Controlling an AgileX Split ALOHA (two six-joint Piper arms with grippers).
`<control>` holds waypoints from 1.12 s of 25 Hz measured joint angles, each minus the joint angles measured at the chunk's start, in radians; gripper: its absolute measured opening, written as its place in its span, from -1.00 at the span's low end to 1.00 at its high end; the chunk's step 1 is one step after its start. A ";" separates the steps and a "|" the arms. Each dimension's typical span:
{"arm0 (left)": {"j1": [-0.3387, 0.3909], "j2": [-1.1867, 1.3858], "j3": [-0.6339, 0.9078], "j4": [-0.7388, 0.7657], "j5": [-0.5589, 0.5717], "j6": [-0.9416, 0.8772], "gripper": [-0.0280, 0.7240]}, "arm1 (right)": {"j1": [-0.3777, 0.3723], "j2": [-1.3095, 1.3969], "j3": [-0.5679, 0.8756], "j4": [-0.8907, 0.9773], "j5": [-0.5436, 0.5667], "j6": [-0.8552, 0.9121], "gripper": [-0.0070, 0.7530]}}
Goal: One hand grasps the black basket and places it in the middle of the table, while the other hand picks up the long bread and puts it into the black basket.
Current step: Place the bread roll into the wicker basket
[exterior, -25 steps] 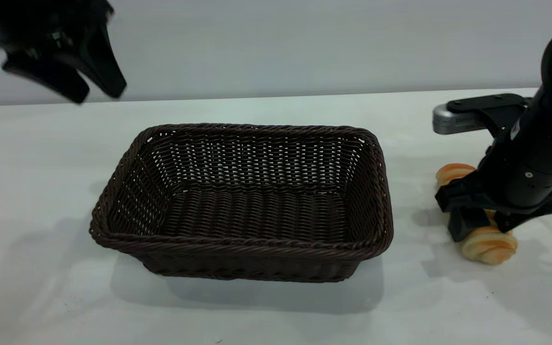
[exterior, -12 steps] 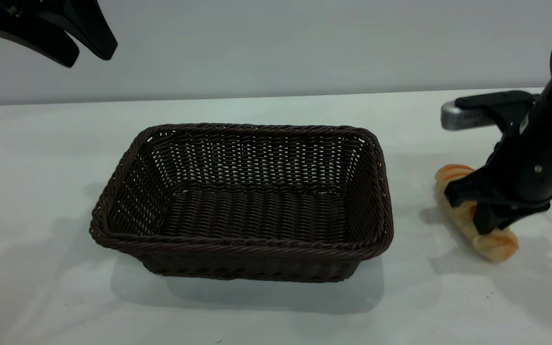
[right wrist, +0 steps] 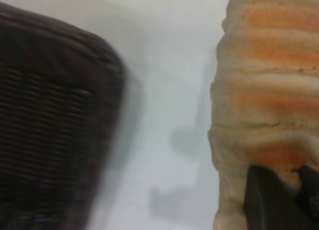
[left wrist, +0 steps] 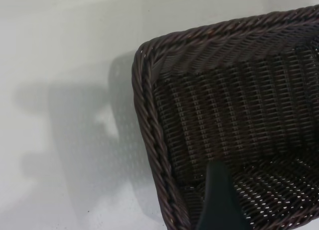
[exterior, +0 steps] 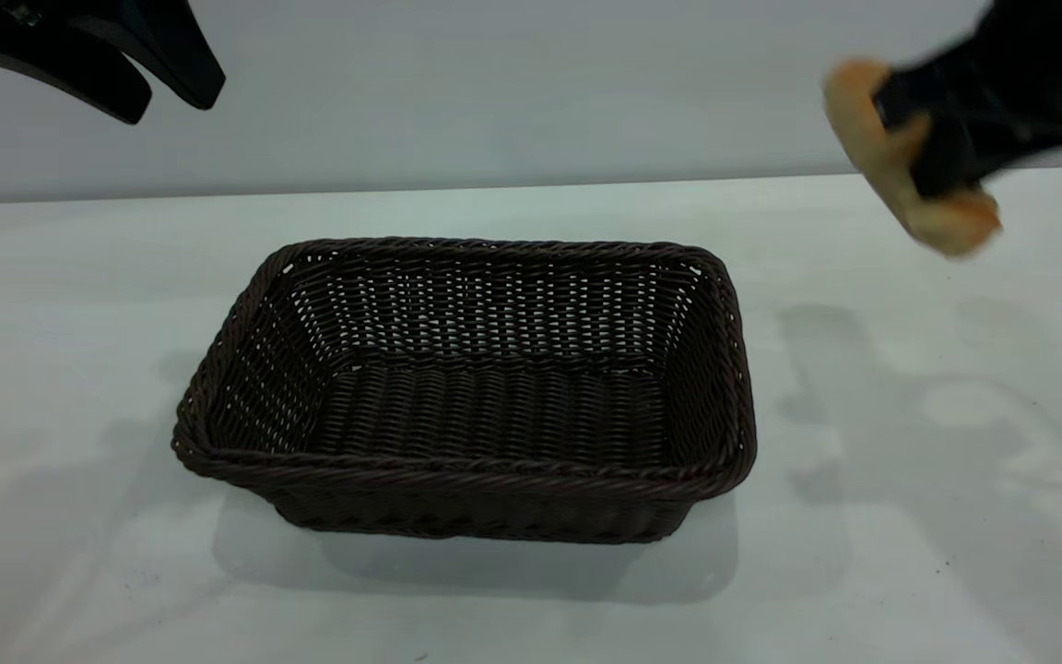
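I see the broad plain white table (exterior: 531, 599) with a few tiny dark specks near the front edge and soft grey shadows across it; behind it a plain pale grey wall (exterior: 513, 92). The large rectangular dark brown-black woven wicker basket (exterior: 466, 387) sits empty in the middle of the table, braided rim up, flat on the surface.

My left gripper (exterior: 98, 69) hangs high at the far left, well above and clear of the basket, fingers spread and holding nothing. In the left wrist view I look down on one basket corner (left wrist: 149, 65) with a single dark fingertip (left wrist: 219, 200) over the weave.

My right gripper (exterior: 941, 129) is up at the far right, clenched across the small oblong golden-orange ribbed long bread (exterior: 909, 166), which hangs tilted in the air, well above the table and to the right of the basket. The right wrist view shows the bread (right wrist: 269, 90) close up, finger (right wrist: 274, 205) pressed on it.

Versus half a second ago: bread was lying on the table at the right with the gripper clamped on it; now it is lifted clear. Basket unmoved. Left gripper barely changed.
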 joint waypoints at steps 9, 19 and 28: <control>0.000 0.000 0.000 -0.001 -0.007 -0.001 0.52 | 0.256 0.009 -0.007 0.012 -0.079 0.000 -0.89; 0.000 -0.026 0.000 -0.001 -0.012 -0.001 0.52 | 0.320 0.177 -0.007 0.013 -0.202 -0.001 -0.82; 0.000 -0.181 0.000 -0.002 -0.020 0.000 0.52 | 0.337 0.215 -0.008 0.013 -0.242 -0.027 0.26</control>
